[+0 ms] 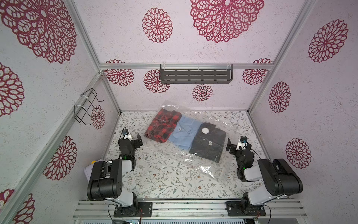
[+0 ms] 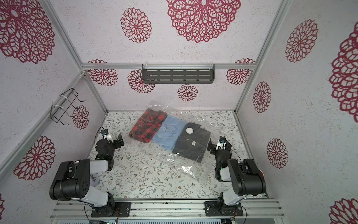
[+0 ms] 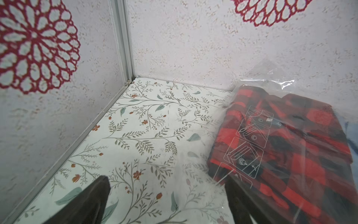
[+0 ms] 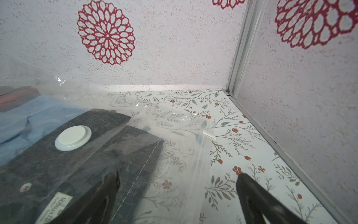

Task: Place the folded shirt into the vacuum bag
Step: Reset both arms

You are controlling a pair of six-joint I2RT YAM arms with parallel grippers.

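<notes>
Right wrist view: the dark folded shirt (image 4: 73, 168) is seen inside the vacuum bag (image 4: 174, 124) on the worktop (image 4: 251, 135), lower left, just beside the right end effector (image 4: 178, 174), which is spread wide with nothing held. The left end effector (image 3: 166, 178), also wide and empty, is placed by the red checked shirt (image 3: 290, 145), bagged too.

The vacuum bag (image 1: 195, 163), clear and crinkled, lies flat between the left gripper (image 1: 138, 140) and the right gripper (image 1: 229, 145). Three folded shirts sit side by side inside. The red-black plaid shirt (image 1: 162, 126) is just beside the left gripper and the light blue shirt (image 1: 184, 133) is midway. The dark shirt (image 1: 210, 144) is nearest the right gripper, under the round white valve (image 1: 205, 130). A small white clip (image 4: 209, 135) on the bag's edge lies ahead of the right gripper.
</notes>
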